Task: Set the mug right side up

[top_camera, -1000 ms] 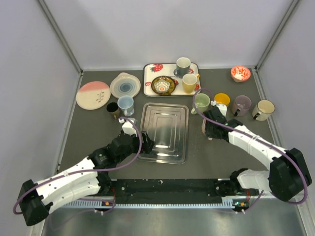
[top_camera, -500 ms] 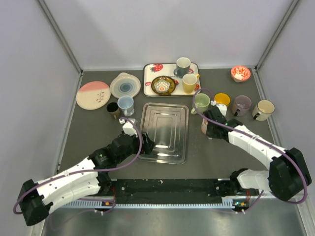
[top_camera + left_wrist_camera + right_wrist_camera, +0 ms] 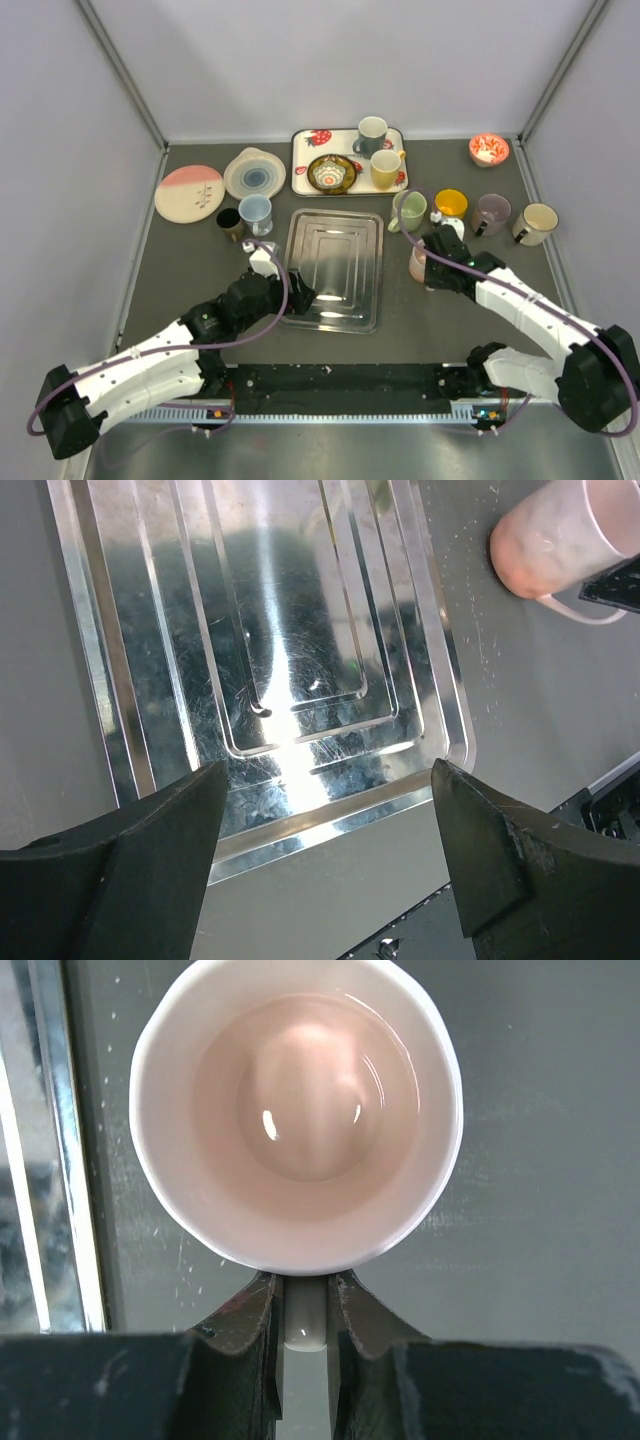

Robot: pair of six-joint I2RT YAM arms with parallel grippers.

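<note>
Nearest you, your left gripper (image 3: 300, 291) hangs with its jaws spread wide and nothing between them. Both fingers (image 3: 150, 865) frame the near rim of the ribbed silver metal tray (image 3: 300, 630), which lies below and ahead of them. That arm sits where it was a second ago. Your right gripper (image 3: 303, 1312) is clamped on the white loop handle of the pale pink ceramic mug (image 3: 300, 1110), the handle pinched between the two pads. The mug stands just beyond the fingertips with its open mouth turned straight at the wrist camera. From above, the pink mug (image 3: 417, 262) sits just left of the right gripper (image 3: 429, 267), beside the tray's right edge. You cannot tell whether its base touches the table. Since the earlier frames the right wrist has drawn back toward the near right, so more of the mug shows clear of the fingers. Beyond the jaws stand a light green mug (image 3: 411, 209) and a yellow mug (image 3: 451, 203), both apart from the pink one.
</note>
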